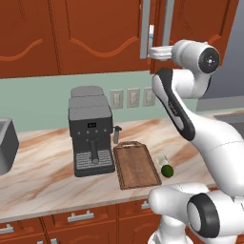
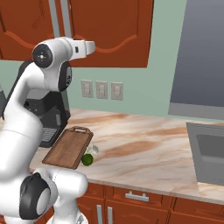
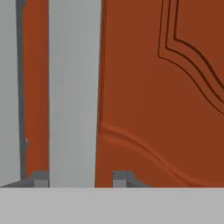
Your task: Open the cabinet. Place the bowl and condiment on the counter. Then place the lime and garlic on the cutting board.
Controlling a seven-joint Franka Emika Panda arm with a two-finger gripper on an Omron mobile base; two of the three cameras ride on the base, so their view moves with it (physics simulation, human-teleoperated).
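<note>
Dark fingertips (image 3: 40,178) of the end effector (image 3: 81,179) stand on both sides of the cabinet's (image 1: 95,33) silver bar handle (image 3: 72,92); whether they clamp it I cannot tell; below, the lime (image 1: 167,170) lies on the counter (image 1: 43,176) just beside the cutting board (image 1: 136,164).

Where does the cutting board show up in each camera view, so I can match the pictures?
Left base view: cutting board at lower centre, just right of the coffee machine.
Right base view: cutting board at lower left, beside the arm.
Hand view: not in it; this camera faces the cabinet door.
Shared landmark: the lime by the board's near right corner.
</note>
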